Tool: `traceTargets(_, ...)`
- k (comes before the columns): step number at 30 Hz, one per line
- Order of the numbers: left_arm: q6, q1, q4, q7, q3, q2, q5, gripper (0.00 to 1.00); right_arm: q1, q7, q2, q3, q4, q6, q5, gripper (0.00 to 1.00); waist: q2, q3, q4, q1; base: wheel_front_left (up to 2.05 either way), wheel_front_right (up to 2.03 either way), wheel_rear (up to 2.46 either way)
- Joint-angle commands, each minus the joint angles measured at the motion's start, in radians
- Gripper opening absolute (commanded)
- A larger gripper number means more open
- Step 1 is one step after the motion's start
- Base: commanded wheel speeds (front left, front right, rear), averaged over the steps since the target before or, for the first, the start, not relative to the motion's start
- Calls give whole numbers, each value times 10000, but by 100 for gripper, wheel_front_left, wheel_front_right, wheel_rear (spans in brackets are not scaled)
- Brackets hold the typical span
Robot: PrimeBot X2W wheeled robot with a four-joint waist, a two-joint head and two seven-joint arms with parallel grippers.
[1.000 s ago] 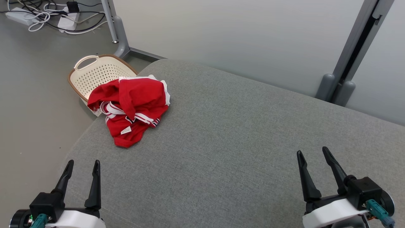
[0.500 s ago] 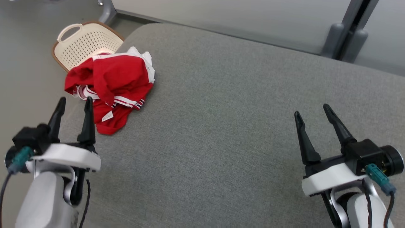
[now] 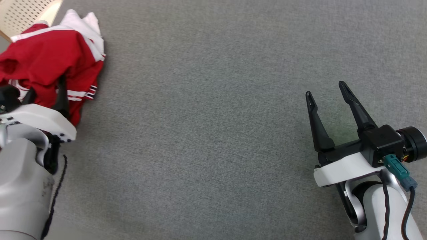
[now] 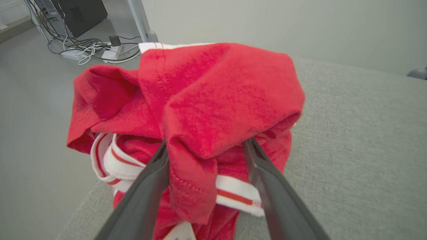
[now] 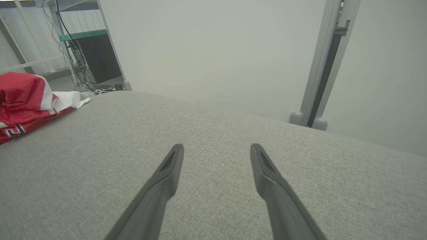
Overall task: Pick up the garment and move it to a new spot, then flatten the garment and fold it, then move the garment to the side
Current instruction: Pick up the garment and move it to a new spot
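Here, the crumpled red fabric garment with white striped trim (image 3: 50,56) lies at the left edge of the grey upholstered surface (image 3: 213,116). The left gripper (image 3: 46,86), jaws spread, straddles a raised fold without pinching it. The garment is probably light and limp, so that thick fold suits grasping. The right gripper (image 3: 325,89) hangs open, well apart.

The red garment (image 3: 50,63) lies crumpled in a loose heap at about ten o'clock in the head view, at the edge of the grey upholstered surface (image 3: 213,110). A white panel (image 3: 80,25) pokes out at the heap's one o'clock. White bands (image 3: 75,95) with red stripes run along its five o'clock side, and a small white label (image 4: 181,234) sits low among the folds.
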Motion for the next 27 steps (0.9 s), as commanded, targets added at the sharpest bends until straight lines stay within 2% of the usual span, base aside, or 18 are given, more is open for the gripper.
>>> traceTargets(1,-3,-362,218,-12,-17,232,-117,88,-136,-74,-32,-11,-18,-3,-27,100,0,247,-181,0,0,0,0)
traceTargets(2,-4,-509,182,-14,23,359,-113,36,-164,-94,-32,-27,-12,-3,-22,100,0,270,-178,0,0,0,0)
traceTargets(3,-4,-524,174,-13,52,390,-145,0,-186,-126,-31,-47,5,-3,-12,100,0,284,-180,0,0,0,0)
traceTargets(6,-4,-520,-347,-15,332,709,44,0,-176,-202,-31,-138,100,-3,37,100,0,210,-181,0,0,0,0)
traceTargets(9,-4,-18,-1093,-12,900,785,357,0,11,-334,-34,-309,217,-3,167,100,0,-122,-195,0,0,0,0)
traceTargets(13,-3,661,-2576,-16,1636,983,1057,0,373,-575,-29,-498,397,-1,451,100,0,-869,-306,0,0,0,0)
traceTargets(20,6,2624,-5193,-14,2344,793,2159,0,1048,-968,-28,-535,748,-1,1063,100,0,-2364,-603,0,0,0,0)
traceTargets(27,88,4583,-7320,-13,2501,636,2489,0,1723,-1154,-28,-480,903,-3,1583,100,0,-3439,-938,0,0,0,0)
